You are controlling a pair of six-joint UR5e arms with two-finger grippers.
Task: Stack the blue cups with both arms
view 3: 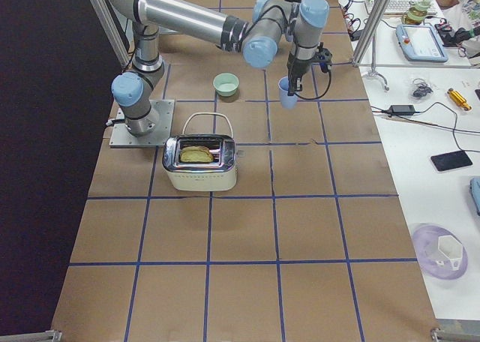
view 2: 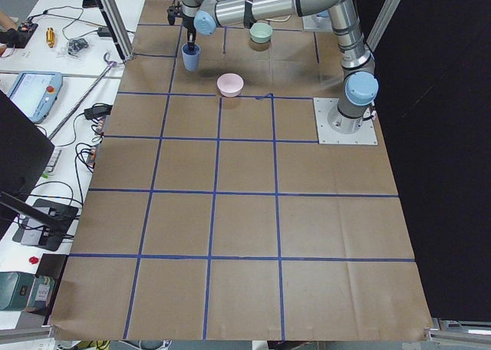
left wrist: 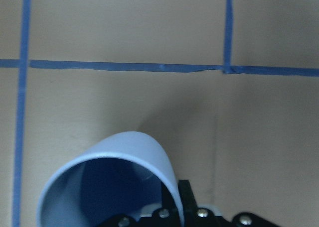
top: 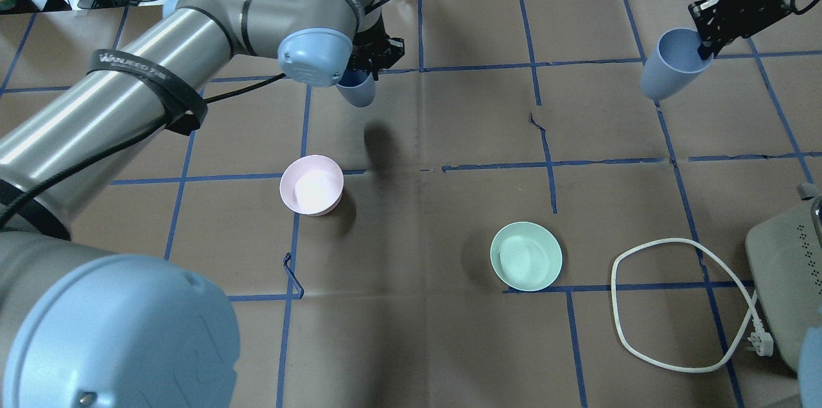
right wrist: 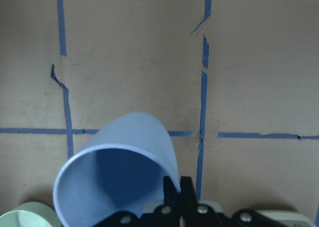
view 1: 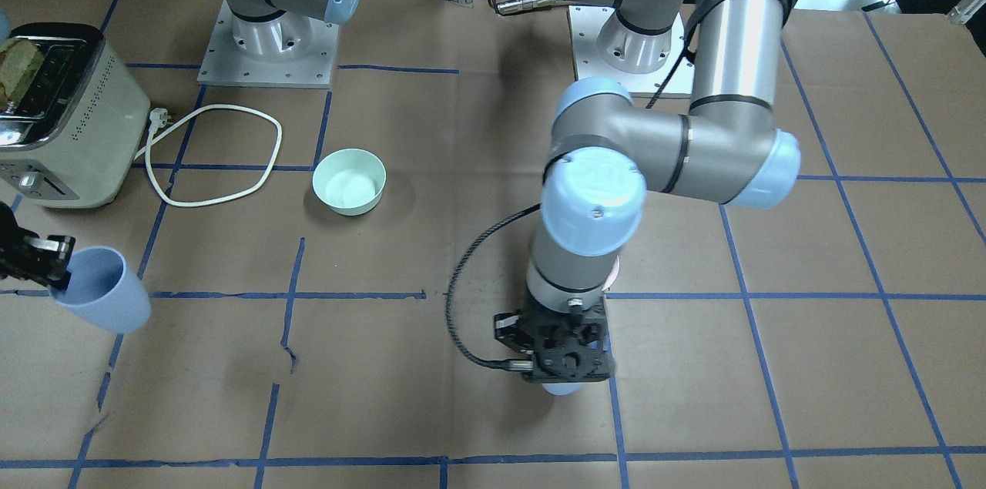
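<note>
Both held aloft, well apart

The left claw (left wrist: 178, 201) pinches the rim of a pale periwinkle-blue tapered plastic tumbler (left wrist: 112, 179), which hangs below it, clear of the brown paper-covered table (left wrist: 149, 33). The right claw (right wrist: 179, 187) pinches the rim of the matching blue tumbler (right wrist: 117, 172), tilted beneath it. A round pink plastic bowl (top: 311, 184) sits robotward of the left claw

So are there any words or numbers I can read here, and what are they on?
Black strap on the left arm: white letters, too blurred to read surely.
Toaster: nothing readable.
Blue-edged screen on the side desk: too small to read.
</note>
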